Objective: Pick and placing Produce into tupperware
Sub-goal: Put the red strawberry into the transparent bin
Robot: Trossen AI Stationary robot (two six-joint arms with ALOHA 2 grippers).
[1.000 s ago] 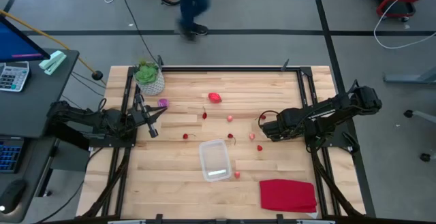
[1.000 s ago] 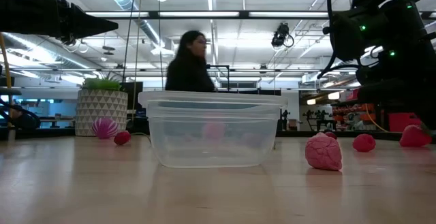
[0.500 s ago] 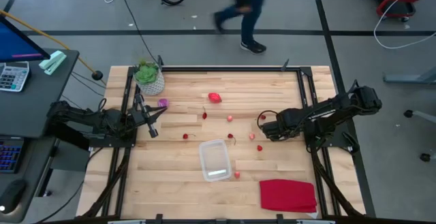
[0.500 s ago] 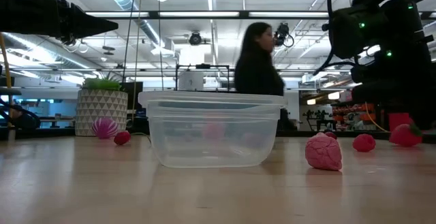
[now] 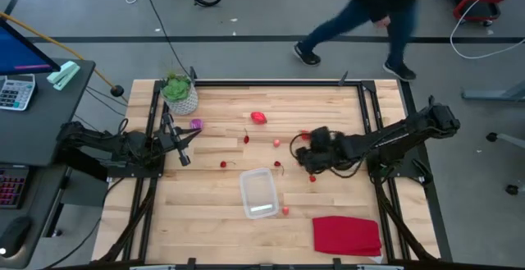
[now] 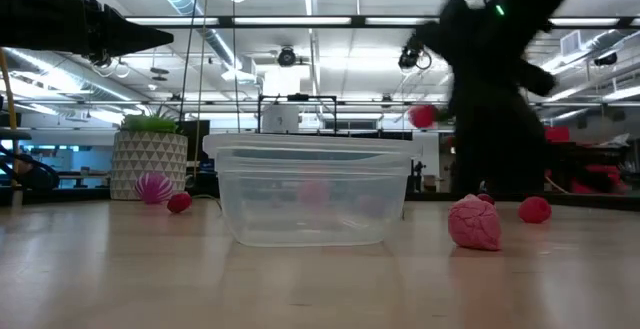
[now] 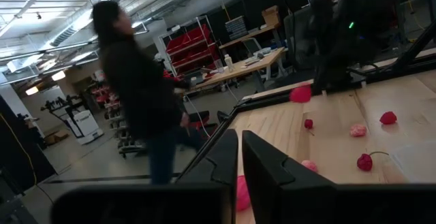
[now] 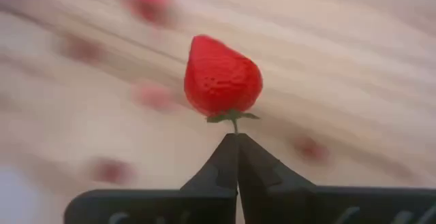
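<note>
From above, the wooden table has a clear tupperware near its middle, a bit toward the front. The right gripper reaches in over the middle of the table and holds a small red strawberry up off the wood. The left gripper waits at the left side, near a small purple piece and the green plant in a white pot. A larger red-pink piece lies toward the back. Tiny red pieces are dotted around the tupperware, and it looks like it has nothing in it. A flat red cloth lies at the front right. A person walks past behind the table.

From table height, the tupperware stands in the middle. The strawberry hangs in the air above its right end, under the dark, blurry right arm. A pink piece sits just to the right of the tupperware.

In the left wrist view, the left gripper has its 2 fingers nearly shut with nothing between them.

In the right wrist view, the right gripper has its 2 fingertips tight together, pinching the thin green stem of the strawberry.
</note>
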